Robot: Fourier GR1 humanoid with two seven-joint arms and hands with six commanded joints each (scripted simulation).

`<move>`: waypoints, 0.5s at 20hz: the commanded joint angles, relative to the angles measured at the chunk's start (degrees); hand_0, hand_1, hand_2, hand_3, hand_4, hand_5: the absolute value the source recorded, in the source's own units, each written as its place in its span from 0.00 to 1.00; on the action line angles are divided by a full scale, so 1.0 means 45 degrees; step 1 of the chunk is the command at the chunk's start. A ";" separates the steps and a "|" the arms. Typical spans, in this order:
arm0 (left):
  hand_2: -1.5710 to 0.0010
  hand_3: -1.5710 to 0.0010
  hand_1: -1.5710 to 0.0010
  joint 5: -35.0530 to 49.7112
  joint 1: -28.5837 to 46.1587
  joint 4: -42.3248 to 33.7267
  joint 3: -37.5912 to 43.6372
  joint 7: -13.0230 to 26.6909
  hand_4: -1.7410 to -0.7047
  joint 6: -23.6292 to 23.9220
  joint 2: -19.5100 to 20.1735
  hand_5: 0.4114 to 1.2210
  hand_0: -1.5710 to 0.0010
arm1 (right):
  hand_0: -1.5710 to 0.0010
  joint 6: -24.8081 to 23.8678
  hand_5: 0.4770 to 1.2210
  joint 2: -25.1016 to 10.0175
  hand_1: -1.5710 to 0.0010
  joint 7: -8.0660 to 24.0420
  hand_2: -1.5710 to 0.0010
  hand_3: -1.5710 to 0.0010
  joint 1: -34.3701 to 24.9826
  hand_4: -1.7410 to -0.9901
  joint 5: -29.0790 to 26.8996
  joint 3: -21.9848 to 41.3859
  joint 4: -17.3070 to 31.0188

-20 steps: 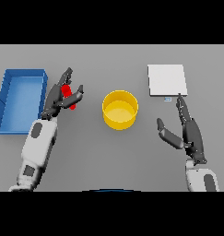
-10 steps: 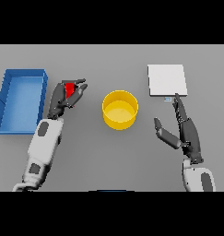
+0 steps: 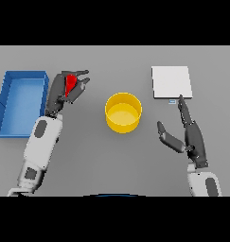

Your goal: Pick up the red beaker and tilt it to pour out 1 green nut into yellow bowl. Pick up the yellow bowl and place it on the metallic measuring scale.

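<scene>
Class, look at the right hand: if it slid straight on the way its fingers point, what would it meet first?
The right hand points up and slightly left, at the scale; it would probably meet the scale's near edge first, though its height above the table is unclear.

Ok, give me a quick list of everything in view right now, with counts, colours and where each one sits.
Beaker: one, red, held in the left robot hand, between tray and bowl.
Bowl: one, yellow, centre of the table.
Scale: one, pale metallic square, far right.
Tray: one, blue, far left.
Table: one, grey.
Left robot hand: dark, fingers curled round the beaker.
Right robot hand: dark, open, just below the scale.
</scene>
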 commanded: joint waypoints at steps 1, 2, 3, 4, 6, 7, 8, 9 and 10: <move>0.01 0.01 0.01 -0.0433 -0.0122 -0.0307 -0.0449 0.0571 0.02 -0.0074 0.0230 0.86 0.01 | 1.00 0.0000 0.27 -0.0001 1.00 0.0104 1.00 1.00 0.0092 0.66 0.0085 0.0056 -0.0014; 0.01 0.01 0.01 -0.0863 -0.0256 -0.0632 -0.0941 0.1072 0.01 -0.0368 0.0642 0.87 0.01 | 1.00 -0.0068 0.28 -0.0048 1.00 0.0125 1.00 1.00 0.0083 0.66 0.0245 0.0091 -0.0077; 0.01 0.01 0.01 -0.1484 -0.0397 -0.0695 -0.1572 0.1412 0.01 -0.0606 0.0980 0.87 0.01 | 1.00 -0.0105 0.28 0.0000 1.00 0.0352 1.00 1.00 0.0037 0.66 0.0341 0.0162 -0.0130; 0.01 0.01 0.01 -0.1817 -0.0453 -0.0787 -0.1977 0.1655 0.01 -0.0794 0.1174 0.88 0.01 | 1.00 -0.0098 0.29 -0.0047 1.00 0.0346 1.00 1.00 0.0152 0.66 0.0431 0.0198 -0.0146; 0.01 0.01 0.01 -0.2138 -0.0533 -0.0932 -0.2473 0.1957 0.01 -0.1020 0.1403 0.87 0.01 | 1.00 -0.0076 0.29 -0.0025 1.00 0.0419 1.00 1.00 0.0079 0.66 0.0287 0.0129 -0.0197; 0.01 0.01 0.01 -0.2221 -0.0565 -0.0980 -0.2634 0.2055 0.01 -0.1079 0.1479 0.87 0.01 | 1.00 -0.0090 0.30 -0.0089 1.00 0.0486 1.00 1.00 0.0065 0.66 0.0302 0.0088 -0.0238; 0.01 0.01 0.01 -0.2273 -0.0603 -0.1014 -0.2769 0.2135 0.01 -0.1123 0.1537 0.87 0.01 | 1.00 -0.0057 0.31 -0.0055 1.00 0.0607 1.00 1.00 0.0017 0.66 0.0310 0.0143 -0.0253; 0.01 0.01 0.01 -0.2326 -0.0681 -0.0978 -0.2874 0.2169 0.01 -0.1130 0.1586 0.87 0.01 | 1.00 -0.0004 0.31 -0.0073 1.00 0.0590 1.00 1.00 0.0136 0.66 0.0230 0.0133 -0.0400; 0.00 0.00 0.00 -0.2813 -0.0867 -0.0930 -0.3267 0.2405 0.01 -0.1179 0.1830 0.87 0.00 | 1.00 -0.0010 0.31 -0.0074 1.00 0.0660 1.00 1.00 0.0214 0.66 0.0275 0.0143 -0.0320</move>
